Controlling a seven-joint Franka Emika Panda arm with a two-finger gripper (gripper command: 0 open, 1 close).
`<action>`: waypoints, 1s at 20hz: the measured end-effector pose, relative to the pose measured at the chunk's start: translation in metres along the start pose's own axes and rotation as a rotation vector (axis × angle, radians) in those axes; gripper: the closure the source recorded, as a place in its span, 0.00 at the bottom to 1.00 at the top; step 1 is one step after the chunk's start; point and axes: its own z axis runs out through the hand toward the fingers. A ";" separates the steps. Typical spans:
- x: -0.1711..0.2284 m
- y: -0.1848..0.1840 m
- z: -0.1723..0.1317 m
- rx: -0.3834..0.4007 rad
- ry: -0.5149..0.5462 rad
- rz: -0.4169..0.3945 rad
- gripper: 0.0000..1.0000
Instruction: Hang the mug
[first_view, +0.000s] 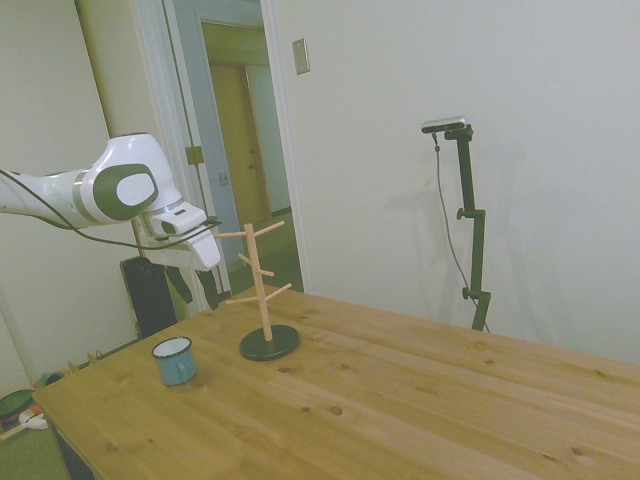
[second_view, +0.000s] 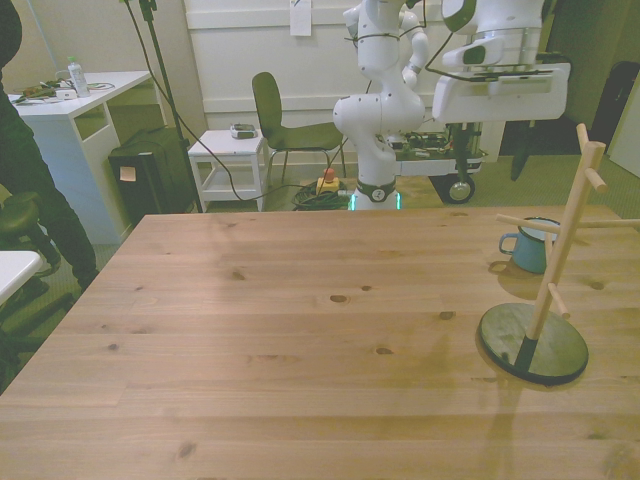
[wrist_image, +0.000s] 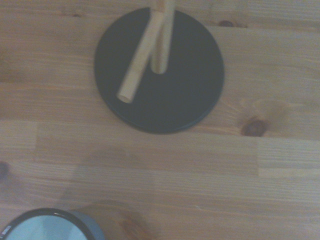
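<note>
The mug (first_view: 174, 360) is seen upright on the table (first_view: 400, 400) near its corner, beside the wooden peg stand (first_view: 262, 290), unhung and ungrasped, while the gripper (first_view: 185, 270), fingers spread open, is held above

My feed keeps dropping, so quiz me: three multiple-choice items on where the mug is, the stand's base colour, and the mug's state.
1. Where is the mug?
A. On the table beside the peg stand
B. On a peg
C. In the gripper

2. What colour is the stand's base?
A. White
B. Dark
C. Red

3. How does the mug stand?
A. Tipped over
B. Upside down
C. Upright

A: side view shows it resting on the wood, apart from the base.
B: wrist view shows a dark disc.
C: its white inside faces up.
</note>
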 end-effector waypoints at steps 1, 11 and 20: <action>-0.006 -0.010 -0.001 -0.003 0.000 -0.007 0.00; -0.070 -0.068 0.010 -0.035 0.014 -0.058 0.00; -0.107 -0.099 0.024 -0.048 0.014 -0.133 0.00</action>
